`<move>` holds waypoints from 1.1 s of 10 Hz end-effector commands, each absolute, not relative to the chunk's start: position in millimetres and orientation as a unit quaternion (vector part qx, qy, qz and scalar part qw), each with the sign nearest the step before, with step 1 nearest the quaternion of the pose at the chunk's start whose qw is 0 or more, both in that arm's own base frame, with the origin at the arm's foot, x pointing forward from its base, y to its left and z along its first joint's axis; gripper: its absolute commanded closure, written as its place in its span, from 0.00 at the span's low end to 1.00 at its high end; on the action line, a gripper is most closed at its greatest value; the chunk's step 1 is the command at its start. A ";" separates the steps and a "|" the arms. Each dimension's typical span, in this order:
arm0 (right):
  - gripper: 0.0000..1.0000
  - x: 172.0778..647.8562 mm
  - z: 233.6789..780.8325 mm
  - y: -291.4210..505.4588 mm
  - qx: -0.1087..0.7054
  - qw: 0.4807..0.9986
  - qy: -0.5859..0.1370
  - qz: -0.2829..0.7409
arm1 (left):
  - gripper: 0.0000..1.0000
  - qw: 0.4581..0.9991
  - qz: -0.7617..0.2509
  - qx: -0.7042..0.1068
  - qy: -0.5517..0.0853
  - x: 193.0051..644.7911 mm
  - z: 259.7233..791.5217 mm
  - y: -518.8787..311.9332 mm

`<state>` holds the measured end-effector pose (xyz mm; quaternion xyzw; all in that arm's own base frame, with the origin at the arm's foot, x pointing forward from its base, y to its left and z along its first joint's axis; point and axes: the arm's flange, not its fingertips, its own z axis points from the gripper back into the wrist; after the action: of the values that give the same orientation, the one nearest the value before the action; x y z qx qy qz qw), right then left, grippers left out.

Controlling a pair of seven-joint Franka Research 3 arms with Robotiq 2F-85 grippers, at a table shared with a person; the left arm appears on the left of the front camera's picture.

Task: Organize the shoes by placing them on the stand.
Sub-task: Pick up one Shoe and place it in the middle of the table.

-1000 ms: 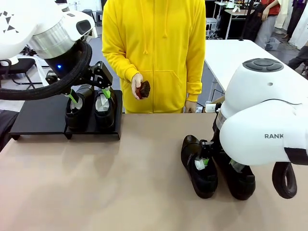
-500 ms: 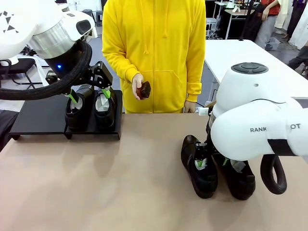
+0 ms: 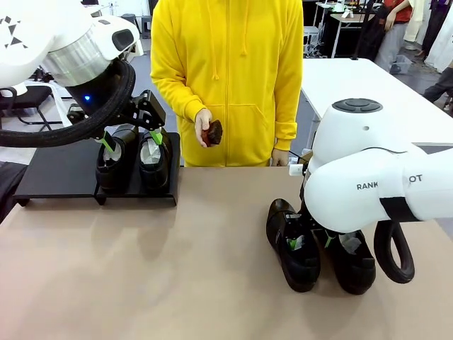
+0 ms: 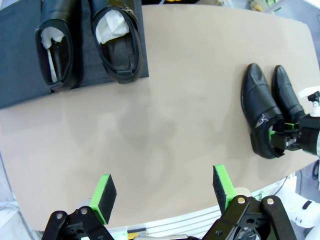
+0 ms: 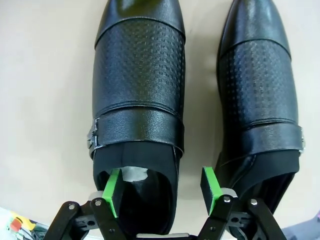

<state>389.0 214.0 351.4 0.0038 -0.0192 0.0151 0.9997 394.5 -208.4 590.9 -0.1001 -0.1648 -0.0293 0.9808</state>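
Left of frame, we see the left gripper [image 4: 163, 192] hanging high over the beige tabletop [image 4: 150, 125], its jaws spread wide with nothing between the green pads [image 4: 104, 196]. Ahead of those jaws and off to one side lies the matte-black stand [image 4: 20, 75]. On the end of it nearer the jaws sit two glossy black buckle-strap dress shoes, side by side: the outer racked shoe [image 4: 57, 45] and the inner racked shoe [image 4: 120, 50], each stuffed with white paper [image 4: 107, 27]. In the front view this gripper overlaps the racked pair; its own camera shows them well ahead of the jaws, with bare table between.

At centre, beyond both sets of jaws, a person in a yellow hoodie [image 3: 226, 71] stands at the far edge of the table, one hand [image 3: 202, 124] holding a small dark brown brush [image 3: 212, 132].

To the right, we find the other two shoes on the bare tabletop, side by side and close together, toes pointing ahead of the right gripper [image 5: 161, 192]. That gripper is down at the heel end of the straddled shoe [image 5: 139, 100]. One pad [image 5: 114, 190] sits inside the shoe's opening beside the crumpled paper, and the other pad [image 5: 209, 187] is outside the side wall, in the gap toward the neighbouring shoe [image 5: 260, 100]. The jaws stand apart with the wall between them, not closed on it.
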 end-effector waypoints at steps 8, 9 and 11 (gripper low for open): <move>1.00 396.3 347.9 209.2 -0.013 0.999 0.001 0.039 | 0.00 0.980 -0.029 -0.102 -0.168 395.1 592.0 -207.6; 1.00 396.2 348.4 208.8 -0.013 0.999 0.004 0.039 | 0.00 0.980 -0.029 -0.102 -0.168 395.1 592.0 -207.6; 1.00 393.8 358.1 208.9 0.004 0.999 0.022 0.023 | 0.00 0.980 -0.029 -0.102 -0.168 395.1 592.0 -207.6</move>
<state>391.6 205.7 346.9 -0.0026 0.0061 0.0232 0.9997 394.5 -208.4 590.8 -0.1001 -0.1648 -0.0293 0.9808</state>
